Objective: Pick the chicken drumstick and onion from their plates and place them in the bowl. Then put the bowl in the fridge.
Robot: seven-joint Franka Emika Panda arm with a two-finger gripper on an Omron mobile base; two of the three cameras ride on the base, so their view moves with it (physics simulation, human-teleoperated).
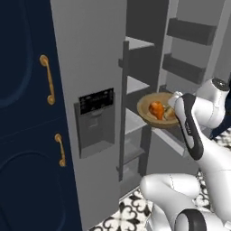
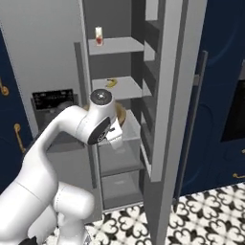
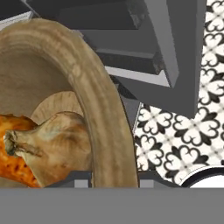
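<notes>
Hand view has the gripper (image 3: 114, 177) pinching the wooden bowl (image 3: 103, 109) by its rim, chicken drumstick (image 3: 15, 155) at 9 o'clock beside the onion (image 3: 52, 144). Loading looks done; next, ease the bowl onto a shelf in the open fridge (image 1: 90, 67)

The left base view looks forward from behind the arm at the open fridge (image 1: 94, 67); the right base view faces the same fridge shelves from the other side. The hand view sits close against the bowl (image 3: 105, 113) rim, looking down toward the floor tiles (image 3: 183, 131).
</notes>
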